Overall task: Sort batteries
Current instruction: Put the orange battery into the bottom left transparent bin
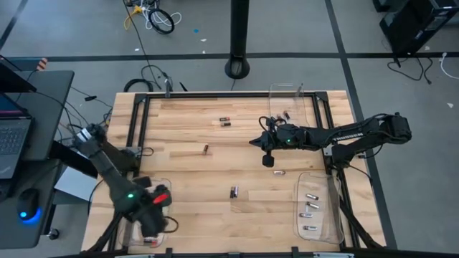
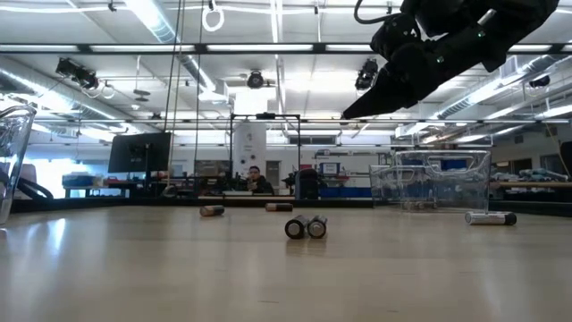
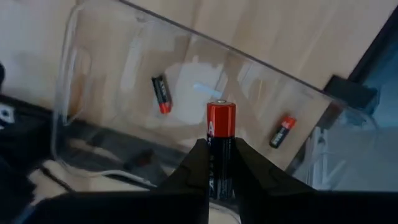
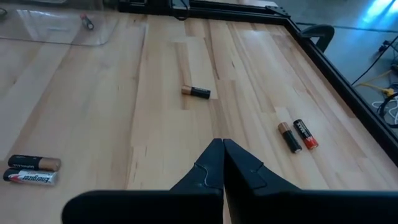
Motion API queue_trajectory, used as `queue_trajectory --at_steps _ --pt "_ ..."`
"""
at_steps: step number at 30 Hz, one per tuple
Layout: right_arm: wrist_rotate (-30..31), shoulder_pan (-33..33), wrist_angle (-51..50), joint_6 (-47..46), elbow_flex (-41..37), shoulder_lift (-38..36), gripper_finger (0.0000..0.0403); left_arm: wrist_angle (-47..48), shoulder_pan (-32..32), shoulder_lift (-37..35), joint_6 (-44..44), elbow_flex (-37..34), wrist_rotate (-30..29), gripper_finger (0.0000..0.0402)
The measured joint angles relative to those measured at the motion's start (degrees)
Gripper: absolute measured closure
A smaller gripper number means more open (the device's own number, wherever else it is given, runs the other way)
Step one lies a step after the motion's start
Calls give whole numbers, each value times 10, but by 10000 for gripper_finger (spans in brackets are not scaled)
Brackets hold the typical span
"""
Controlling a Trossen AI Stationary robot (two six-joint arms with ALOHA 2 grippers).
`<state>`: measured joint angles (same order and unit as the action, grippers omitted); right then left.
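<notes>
My left gripper [image 3: 221,148] hangs over the clear tray [image 3: 186,38] at the table's near left corner [image 1: 138,231], shut on a red-and-black battery [image 3: 221,121]. Two more red-and-black batteries [image 3: 161,94] [image 3: 281,131] lie flat on that tray's floor. My right gripper [image 4: 222,149] is shut on nothing, held above the middle of the table [image 1: 254,142]. Loose batteries lie on the wood: a pair [image 1: 225,121] at the far side, one [image 1: 206,149] left of centre, a pair [image 1: 234,191] near the front, and one [image 1: 280,173]. My left gripper pinches the battery's black lower body [image 3: 219,152] between its two fingers. The red end sticks out beyond the fingertips. The fingers point down from above and run along the battery. It stands on end, lifted clear above the tray's floor.
A clear tray [image 1: 331,215] at the near right holds several silvery batteries [image 1: 310,208]. A third clear tray [image 1: 276,97] stands at the far right with small cells [image 1: 284,115] in it. A black frame [image 1: 136,129] borders the table. A laptop [image 1: 11,136] sits left of the table.
</notes>
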<state>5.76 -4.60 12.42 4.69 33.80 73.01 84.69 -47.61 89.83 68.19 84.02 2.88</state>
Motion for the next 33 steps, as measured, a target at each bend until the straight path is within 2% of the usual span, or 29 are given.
queue_trajectory --at_steps 3,8,12,16,21,26,33 --pt "0 0 0 0 0 0 394 -58 -21 -35 40 -61 -21 355" --pt "-3 0 20 1 0 0 394 -174 -24 -108 42 -198 -27 355" --pt "-12 0 26 3 0 0 394 -277 -19 -157 43 -305 -23 355" --pt "-12 0 25 3 0 0 394 -347 -19 -179 43 -379 0 355" --pt "-11 0 25 -5 0 0 394 -410 -19 -180 43 -435 45 355" --pt "-11 1 25 -18 0 0 394 -482 -19 -180 42 -472 48 355" --pt "-9 1 25 -34 0 0 391 -485 -19 -180 42 -484 45 347"
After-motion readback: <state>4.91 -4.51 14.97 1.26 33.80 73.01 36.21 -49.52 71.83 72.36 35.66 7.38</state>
